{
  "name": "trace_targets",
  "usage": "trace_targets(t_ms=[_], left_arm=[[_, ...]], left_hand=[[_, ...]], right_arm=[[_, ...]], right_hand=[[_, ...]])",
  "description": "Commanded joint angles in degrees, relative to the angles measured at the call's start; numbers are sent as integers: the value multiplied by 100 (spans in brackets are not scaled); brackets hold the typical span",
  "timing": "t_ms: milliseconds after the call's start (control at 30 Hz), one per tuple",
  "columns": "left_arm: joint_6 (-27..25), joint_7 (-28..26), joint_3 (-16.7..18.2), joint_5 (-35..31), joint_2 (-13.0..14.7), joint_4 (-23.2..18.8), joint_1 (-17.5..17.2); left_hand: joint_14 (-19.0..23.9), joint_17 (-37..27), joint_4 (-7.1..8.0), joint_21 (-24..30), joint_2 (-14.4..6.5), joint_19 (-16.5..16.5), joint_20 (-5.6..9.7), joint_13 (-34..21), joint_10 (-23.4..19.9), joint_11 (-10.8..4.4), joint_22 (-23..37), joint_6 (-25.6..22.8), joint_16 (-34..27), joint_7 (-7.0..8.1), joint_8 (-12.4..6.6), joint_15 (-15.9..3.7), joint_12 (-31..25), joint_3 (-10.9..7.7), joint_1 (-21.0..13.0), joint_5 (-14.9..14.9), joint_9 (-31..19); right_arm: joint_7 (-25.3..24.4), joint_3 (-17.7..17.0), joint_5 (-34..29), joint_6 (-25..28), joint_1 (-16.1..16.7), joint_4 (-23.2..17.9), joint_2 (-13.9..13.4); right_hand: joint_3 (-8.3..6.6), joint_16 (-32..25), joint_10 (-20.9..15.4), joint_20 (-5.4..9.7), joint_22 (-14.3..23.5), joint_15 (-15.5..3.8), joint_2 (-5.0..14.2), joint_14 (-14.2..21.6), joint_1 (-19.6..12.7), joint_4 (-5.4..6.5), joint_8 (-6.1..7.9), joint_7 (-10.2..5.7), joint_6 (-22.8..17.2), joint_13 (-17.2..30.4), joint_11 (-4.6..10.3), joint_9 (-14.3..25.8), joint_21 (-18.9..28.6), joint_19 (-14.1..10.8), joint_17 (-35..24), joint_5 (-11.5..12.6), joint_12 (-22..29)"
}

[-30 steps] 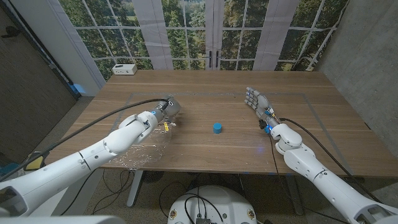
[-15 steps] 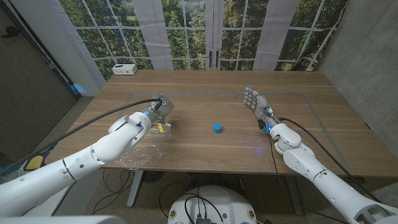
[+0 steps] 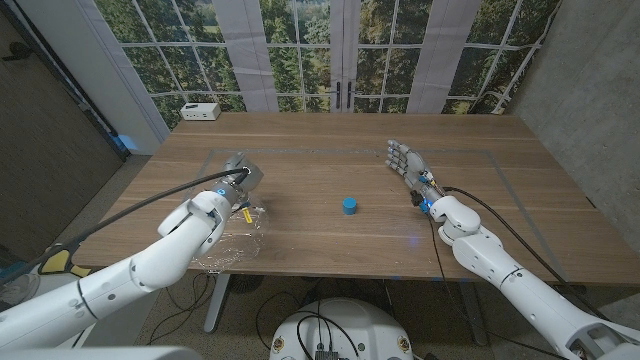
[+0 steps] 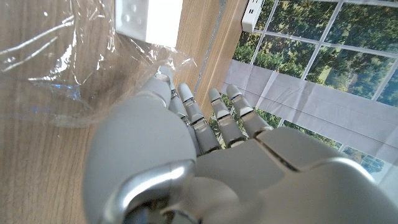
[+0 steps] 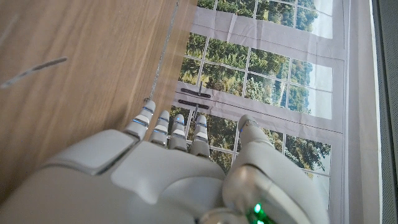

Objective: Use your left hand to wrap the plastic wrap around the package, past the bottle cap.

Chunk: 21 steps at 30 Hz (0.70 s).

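Head view: no readable writing. Left hand (image 3: 232, 180) grips plastic wrap (image 3: 232, 240), left of blue bottle cap (image 3: 349, 205); right hand (image 3: 408, 163) released, fingers spread, right of cap.

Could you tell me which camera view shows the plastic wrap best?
The left wrist view: the crinkled clear plastic wrap spreads over the table there beside the left hand. The head view shows it small and faint under that hand; the right wrist view shows bare table.
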<state>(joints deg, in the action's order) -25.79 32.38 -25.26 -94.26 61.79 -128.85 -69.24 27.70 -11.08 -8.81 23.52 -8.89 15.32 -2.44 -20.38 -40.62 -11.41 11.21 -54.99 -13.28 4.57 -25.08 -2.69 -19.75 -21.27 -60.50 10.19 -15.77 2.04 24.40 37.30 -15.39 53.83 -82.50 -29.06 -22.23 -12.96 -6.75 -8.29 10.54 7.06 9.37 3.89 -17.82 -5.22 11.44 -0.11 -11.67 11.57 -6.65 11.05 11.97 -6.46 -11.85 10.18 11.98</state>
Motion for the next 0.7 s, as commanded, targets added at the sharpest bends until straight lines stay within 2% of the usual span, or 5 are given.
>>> trace_targets(t_ms=[33,467,533,633,700], left_arm=[[-297,702,278,-1597,-557,253,-487],[-342,1007,409,-2260,-1388,883,-332],[-97,1553,485,-1969,-1502,782,-213],[-163,1554,513,-1909,-1555,773,-251],[-23,1701,498,-1931,-1504,756,-216]], left_hand=[[129,-46,11,36,-26,19,32,-42,-154,-22,12,-27,-75,42,-47,-1006,-56,-34,-89,20,-33],[489,-92,80,225,-46,426,122,-119,-173,69,33,171,-174,3,-44,-959,-42,-78,-24,17,-39],[544,-106,202,283,70,490,168,-149,-55,131,54,461,-170,3,69,-889,26,43,237,-9,0],[542,-109,494,363,326,538,153,-183,37,215,79,949,-103,188,334,-834,114,383,971,-41,133],[464,-112,687,331,443,402,8,-193,80,264,77,997,-45,201,438,-780,150,587,1436,-54,230]], right_arm=[[114,114,-37,134,-185,102,45],[32,111,-52,219,-230,124,52],[19,102,-45,221,-232,135,58],[6,100,-51,208,-242,159,73],[12,94,-31,176,-249,199,109]], right_hand=[[-29,-19,-32,-5,8,5,-30,36,13,27,-15,-26,-28,34,12,12,40,-35,-26,30,3],[-21,-17,-30,2,8,3,-37,34,31,39,-16,-37,-24,34,8,12,38,-36,-31,27,1],[-19,-16,-29,2,9,6,-36,32,36,44,-15,-35,-27,34,10,12,38,-35,-33,27,0],[-15,-18,-28,1,9,-3,-32,33,50,56,-14,-35,-30,35,19,13,38,-34,-37,25,0],[-11,-23,-28,8,9,-6,-28,42,65,70,-13,-40,-32,35,36,13,43,-49,-41,24,0]])
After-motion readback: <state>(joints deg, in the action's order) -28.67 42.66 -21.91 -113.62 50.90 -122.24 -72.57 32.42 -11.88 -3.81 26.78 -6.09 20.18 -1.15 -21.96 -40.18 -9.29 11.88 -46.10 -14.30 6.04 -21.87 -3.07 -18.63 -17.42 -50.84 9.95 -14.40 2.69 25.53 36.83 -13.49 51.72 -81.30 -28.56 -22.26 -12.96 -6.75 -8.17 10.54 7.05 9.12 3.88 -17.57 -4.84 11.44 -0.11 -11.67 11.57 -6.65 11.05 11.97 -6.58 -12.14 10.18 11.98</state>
